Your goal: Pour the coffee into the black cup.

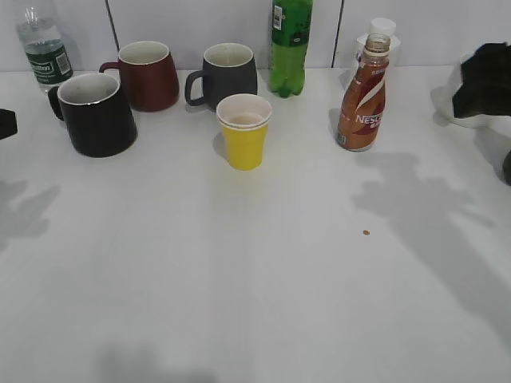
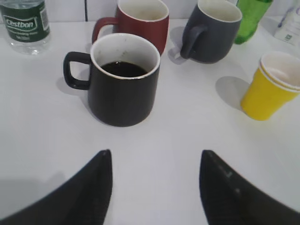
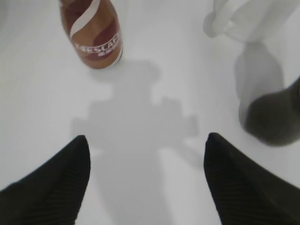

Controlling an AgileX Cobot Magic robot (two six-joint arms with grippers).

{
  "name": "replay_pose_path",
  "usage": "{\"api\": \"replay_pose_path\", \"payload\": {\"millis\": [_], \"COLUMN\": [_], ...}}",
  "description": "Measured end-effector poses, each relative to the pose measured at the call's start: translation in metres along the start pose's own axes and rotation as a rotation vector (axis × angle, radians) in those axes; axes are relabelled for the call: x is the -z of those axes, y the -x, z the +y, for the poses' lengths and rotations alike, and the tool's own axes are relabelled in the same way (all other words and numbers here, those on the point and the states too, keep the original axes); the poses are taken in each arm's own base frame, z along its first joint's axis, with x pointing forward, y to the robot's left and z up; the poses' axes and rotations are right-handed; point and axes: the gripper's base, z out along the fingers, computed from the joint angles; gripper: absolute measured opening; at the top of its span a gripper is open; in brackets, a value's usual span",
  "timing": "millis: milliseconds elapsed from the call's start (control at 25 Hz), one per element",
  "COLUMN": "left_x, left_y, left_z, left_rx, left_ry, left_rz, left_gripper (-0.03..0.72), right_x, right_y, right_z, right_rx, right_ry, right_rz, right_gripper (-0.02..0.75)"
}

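I see my left gripper (image 2: pixel 154 187) spread apart just behind the glossy black ceramic mug (image 2: pixel 123 79) holding dark coffee, and my right gripper (image 3: pixel 145 183) wider apart, the brown plastic Nescafé bottle (image 3: pixel 96 35) ahead to its left.

Upright uncapped brown coffee bottle (image 1: pixel 361 100); black cup (image 2: pixel 123 79) upright, dark coffee inside, far left.

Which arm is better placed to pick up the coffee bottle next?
Right. The right gripper is open facing the Nescafe bottle; the left gripper faces the black cup.
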Motion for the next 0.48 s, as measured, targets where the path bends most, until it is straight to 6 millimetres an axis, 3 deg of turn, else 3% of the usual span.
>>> {"api": "replay_pose_path", "payload": {"millis": [320, 480], "left_x": [0.011, 0.017], "left_y": [0.006, 0.008], "left_z": [-0.016, -0.022], "left_rx": [-0.001, -0.018], "left_ry": [-0.062, -0.092], "left_rz": [-0.043, -0.064], "left_gripper": [0.417, 0.417], "right_x": [0.069, 0.094], "right_y": [-0.023, -0.059], "right_z": [-0.005, -0.016], "right_rx": [-0.001, -0.001], "right_ry": [0.107, 0.121], "right_rz": [0.043, 0.020], "right_gripper": [0.590, 0.590]}}
